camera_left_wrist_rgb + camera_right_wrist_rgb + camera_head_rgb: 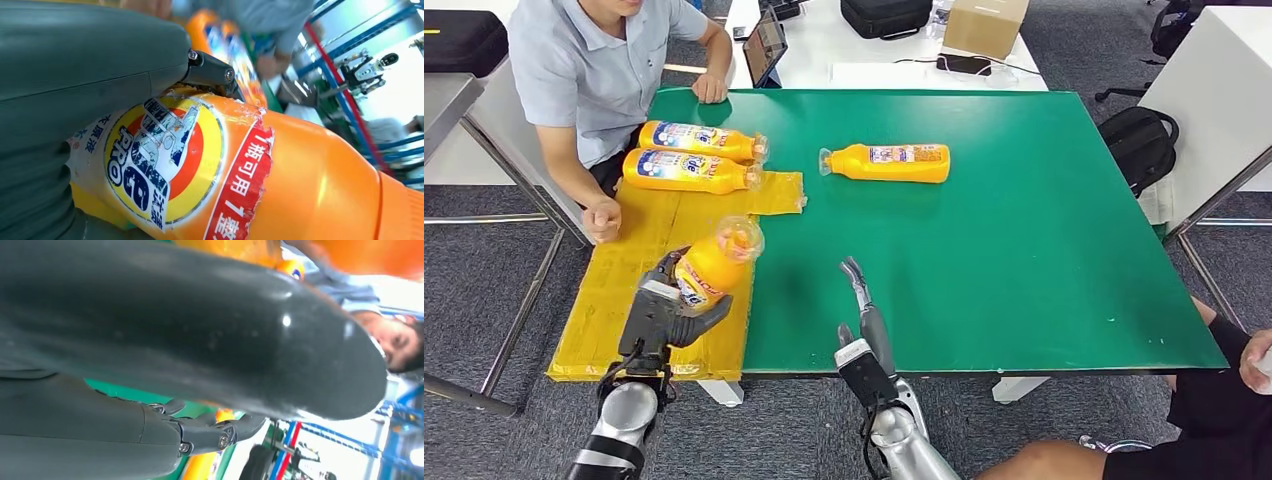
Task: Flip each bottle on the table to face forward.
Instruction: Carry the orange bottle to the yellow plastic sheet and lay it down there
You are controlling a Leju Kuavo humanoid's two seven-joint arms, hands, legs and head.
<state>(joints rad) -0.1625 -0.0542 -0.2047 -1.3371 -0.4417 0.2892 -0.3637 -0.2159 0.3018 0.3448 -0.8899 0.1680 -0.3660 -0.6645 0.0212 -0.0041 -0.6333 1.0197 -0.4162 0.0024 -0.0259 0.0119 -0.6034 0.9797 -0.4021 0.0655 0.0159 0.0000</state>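
My left hand (664, 305) grips an orange detergent bottle (712, 265) above the yellow mat (634, 300), cap end tilted up and away. Up close, that bottle (260, 185) shows its torn round label, with my left hand (85, 75) wrapped over it. Two more orange bottles (699, 140) (689, 171) lie side by side on the mat's far end, labels up. A fourth bottle (889, 162) lies alone on the green table (1024, 250). My right hand (864, 310) hovers over the table's near edge with fingers straight and empty; the right wrist view shows it as a hand (165, 340).
A person in a light shirt (594, 70) sits at the table's far left, a fist (604, 220) resting on the mat. Another person's arm (1244, 350) is at the near right. A white desk behind holds a tablet (764, 45), a bag and a box.
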